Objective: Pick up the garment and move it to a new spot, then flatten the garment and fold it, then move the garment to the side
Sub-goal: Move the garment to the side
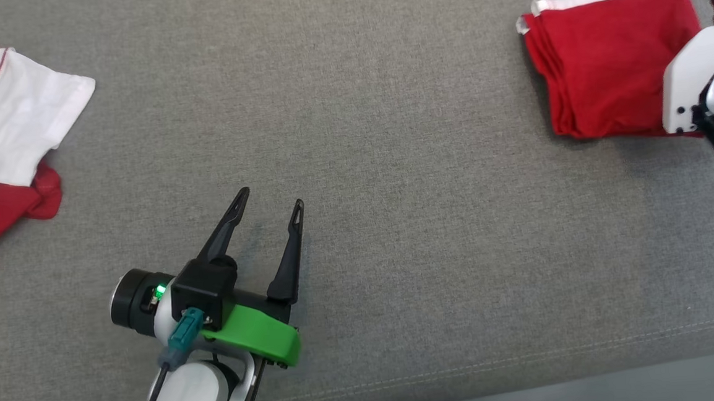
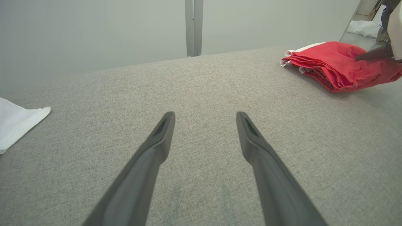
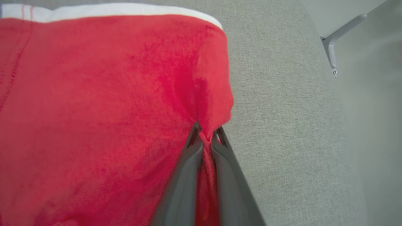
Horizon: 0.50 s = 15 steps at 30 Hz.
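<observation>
Stretching out beneath both arms, the grey upholstered surface is carrying everything, and it is lying bare just ahead of the left gripper. The folded garment, a red stack with a white band along its far edge, is lying directly under and ahead of the right gripper, well off to the right of the left one. A second red-and-white garment is sitting crumpled far out to the left gripper's left, apart from the work. The right gripper is clenching a small ridge of red cloth near one edge of the stack, its fingers nearly meeting with fabric bunched between them, while most of the garment is spreading away to its left. The left gripper is hovering released, fingers spread wide and holding nothing. Judging from the neat fold, the robot is working on the last step, shifting the garment aside. To do it well, the right arm is needing a low, slow drag, since the pinch seems to be catching only the upper layers and a quick pull is likely to peel them off the pile. Bringing the free left gripper across to steady the opposite edge is looking worthwhile.
</observation>
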{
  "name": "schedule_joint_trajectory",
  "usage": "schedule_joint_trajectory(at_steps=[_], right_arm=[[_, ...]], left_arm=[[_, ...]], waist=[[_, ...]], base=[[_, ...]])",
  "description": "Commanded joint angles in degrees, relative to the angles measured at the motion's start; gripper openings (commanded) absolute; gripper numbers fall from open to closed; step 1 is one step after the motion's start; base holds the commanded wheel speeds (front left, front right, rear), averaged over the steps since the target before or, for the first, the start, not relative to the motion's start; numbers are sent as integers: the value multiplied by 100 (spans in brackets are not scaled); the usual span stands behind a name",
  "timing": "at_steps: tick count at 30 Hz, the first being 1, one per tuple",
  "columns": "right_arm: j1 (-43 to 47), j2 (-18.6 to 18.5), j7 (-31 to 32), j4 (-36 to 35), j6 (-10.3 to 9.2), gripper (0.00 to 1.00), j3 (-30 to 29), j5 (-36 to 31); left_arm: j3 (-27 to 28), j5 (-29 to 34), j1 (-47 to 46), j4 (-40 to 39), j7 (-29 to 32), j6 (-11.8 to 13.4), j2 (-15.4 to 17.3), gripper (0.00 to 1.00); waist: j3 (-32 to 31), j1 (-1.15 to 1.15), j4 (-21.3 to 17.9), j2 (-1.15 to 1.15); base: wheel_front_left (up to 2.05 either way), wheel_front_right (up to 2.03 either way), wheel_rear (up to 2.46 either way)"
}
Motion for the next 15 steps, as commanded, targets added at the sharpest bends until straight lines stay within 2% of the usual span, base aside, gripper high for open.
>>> schedule_joint_trajectory(at_steps=[1,11,15], right_arm=[[-102,-193,-88,-28,-10,0,120,60],[-392,-1289,-513,70,-10,0,659,369],[-393,-1837,-746,136,-10,0,765,166]], left_arm=[[-56,105,-139,-127,74,-19,77,100],[-299,360,-392,-755,440,-29,158,100],[-403,427,-460,-917,502,-49,156,100]], waist=[[382,0,-193,0],[936,0,80,0],[1047,0,260,0]], base=[[0,0,0],[0,0,0],[0,0,0]])
